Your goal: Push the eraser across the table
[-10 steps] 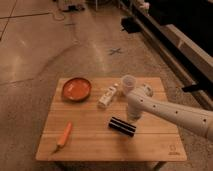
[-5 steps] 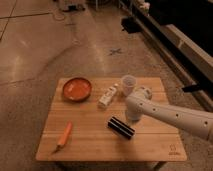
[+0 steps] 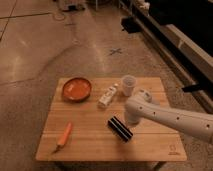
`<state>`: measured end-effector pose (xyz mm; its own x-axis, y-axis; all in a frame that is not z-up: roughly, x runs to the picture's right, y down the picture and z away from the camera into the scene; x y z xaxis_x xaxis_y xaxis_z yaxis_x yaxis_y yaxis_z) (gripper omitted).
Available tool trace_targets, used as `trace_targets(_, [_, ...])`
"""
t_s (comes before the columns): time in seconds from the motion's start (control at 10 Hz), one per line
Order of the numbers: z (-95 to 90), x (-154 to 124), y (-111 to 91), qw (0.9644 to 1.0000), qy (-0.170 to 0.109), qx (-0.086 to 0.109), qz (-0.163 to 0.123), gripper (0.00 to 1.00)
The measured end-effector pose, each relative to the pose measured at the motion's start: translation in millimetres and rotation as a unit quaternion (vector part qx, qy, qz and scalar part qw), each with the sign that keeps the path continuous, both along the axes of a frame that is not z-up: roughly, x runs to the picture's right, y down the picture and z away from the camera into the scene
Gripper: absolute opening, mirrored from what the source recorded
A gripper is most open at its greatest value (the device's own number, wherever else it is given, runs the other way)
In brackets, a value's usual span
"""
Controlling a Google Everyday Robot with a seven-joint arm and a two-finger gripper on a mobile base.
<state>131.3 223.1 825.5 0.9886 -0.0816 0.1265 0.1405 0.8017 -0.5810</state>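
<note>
On the table (image 3: 95,148), the eraser (image 3: 120,128) lies just beside the closed, empty gripper (image 3: 131,120).

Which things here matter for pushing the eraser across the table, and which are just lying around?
For the job: eraser, table, gripper, shut, close beside the eraser.
Lying about: orange bowl, carrot, white bottle, cup.
</note>
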Motion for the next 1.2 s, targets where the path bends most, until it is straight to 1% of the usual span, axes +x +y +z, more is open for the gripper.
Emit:
trace_targets(0.2, [-5.3, -10.6, 6.1, 1.0000, -0.002, 0.003, -0.004, 0.05])
trace_targets(0.6, [-6.4, -13.2, 7.5, 0.9999, -0.004, 0.012, -0.010, 0.05])
trace_targets(0.9, [-5.7, -27.3, 7.5, 0.9998, -0.004, 0.013, -0.014, 0.05])
trace_targets(1.2, [-4.7, -25.2, 7.5, 0.9997, -0.003, 0.017, -0.016, 0.05])
